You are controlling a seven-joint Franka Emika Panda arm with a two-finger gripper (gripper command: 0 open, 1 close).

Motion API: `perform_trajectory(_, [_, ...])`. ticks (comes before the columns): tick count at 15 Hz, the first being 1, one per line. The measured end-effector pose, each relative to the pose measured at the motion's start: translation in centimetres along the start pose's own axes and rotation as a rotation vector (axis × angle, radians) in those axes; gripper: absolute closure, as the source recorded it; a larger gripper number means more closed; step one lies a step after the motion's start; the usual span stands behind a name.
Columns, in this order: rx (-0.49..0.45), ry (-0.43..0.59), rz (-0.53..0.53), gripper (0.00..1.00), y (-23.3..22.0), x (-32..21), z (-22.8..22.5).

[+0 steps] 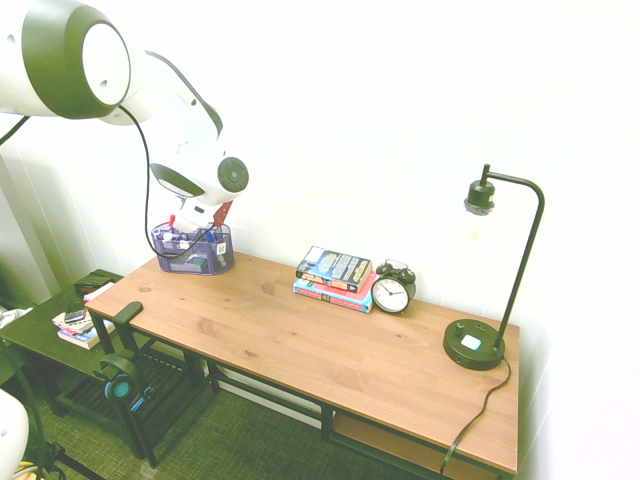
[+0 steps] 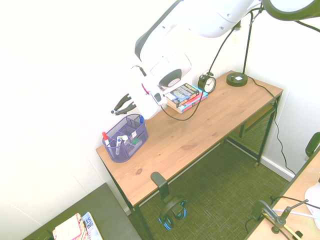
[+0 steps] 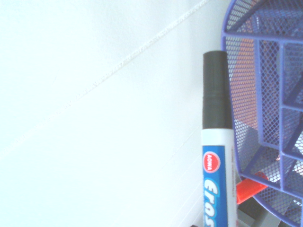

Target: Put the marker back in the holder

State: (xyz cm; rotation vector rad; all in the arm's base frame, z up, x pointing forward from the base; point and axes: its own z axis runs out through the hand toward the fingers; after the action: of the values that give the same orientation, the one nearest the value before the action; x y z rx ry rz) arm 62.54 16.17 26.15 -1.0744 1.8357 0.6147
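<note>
Fingers of the gripper (image 2: pixel 120 106) pinch the marker (image 3: pixel 217 156), black cap leading. Just below and ahead of it sits the purple holder (image 2: pixel 126 140) on the desk (image 2: pixel 200 130), a red-capped pen (image 2: pixel 105 136) inside.

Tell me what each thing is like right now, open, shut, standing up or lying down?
marker: black cap on, just outside the holder's rim, not in it yet.
holder: upright on the desk, pens standing inside.
gripper: jaws shut, close to the holder.
books: closed, stacked flat.
clock: standing upright beside the books.
headphones: hanging from a hook at the desk's end.
</note>
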Motion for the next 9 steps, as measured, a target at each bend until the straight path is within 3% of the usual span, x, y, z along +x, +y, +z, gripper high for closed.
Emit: perform_trajectory(9, [-0.001, 0.025, 0.052, 1.0, 0.2, 2.9, 0.0])
